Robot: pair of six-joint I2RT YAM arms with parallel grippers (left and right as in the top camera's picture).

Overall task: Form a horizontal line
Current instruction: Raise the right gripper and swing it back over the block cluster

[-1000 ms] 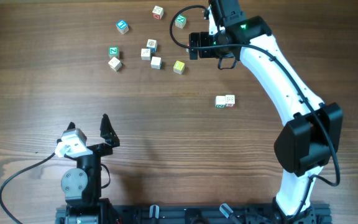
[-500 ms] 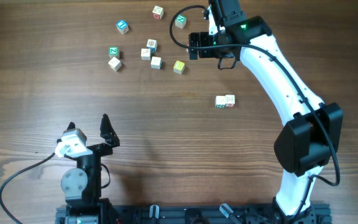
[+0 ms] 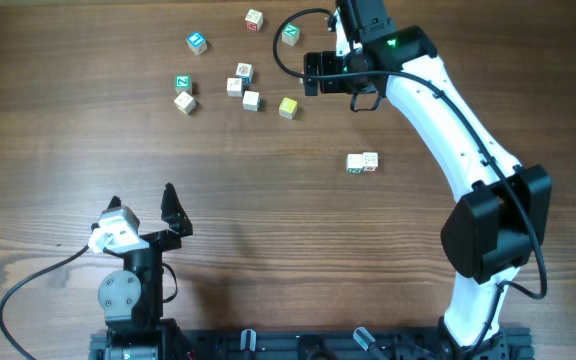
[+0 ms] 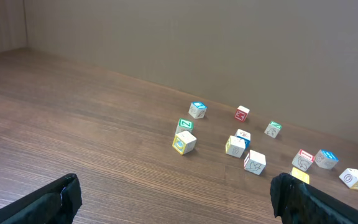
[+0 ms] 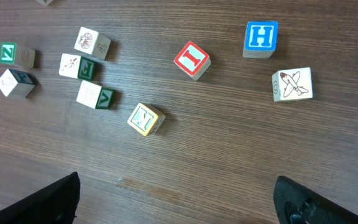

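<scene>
**Nothing has moved on the counter [image 3: 268,250] in the last second: both arms hang as they were and every cube lies where it lay.**

Nearest, by the near edge toward the left corner, the left end effector [image 3: 142,197] stands spread wide and empty. Farther in, toward the right edge, a pair of pale cubes [image 3: 362,161] sits touching side by side. That pair is all there is of the horizontal line. Beyond lies the yellow-faced cube [image 3: 287,107], with three pale cubes [image 3: 251,100] loose on its left-edge side. A green N cube [image 3: 182,83] and a plain cube [image 3: 184,101] lie farther that way. The right end effector [image 5: 176,190] hovers above, spread wide and empty, over a red I cube [image 5: 191,60], a blue H cube [image 5: 261,35] and a plane-picture cube [image 5: 292,84]. By the far edge sit a blue-topped cube [image 3: 197,42], a red-marked cube [image 3: 254,18] and a green-topped cube [image 3: 290,34]. That makes fourteen cubes and two arms.
</scene>
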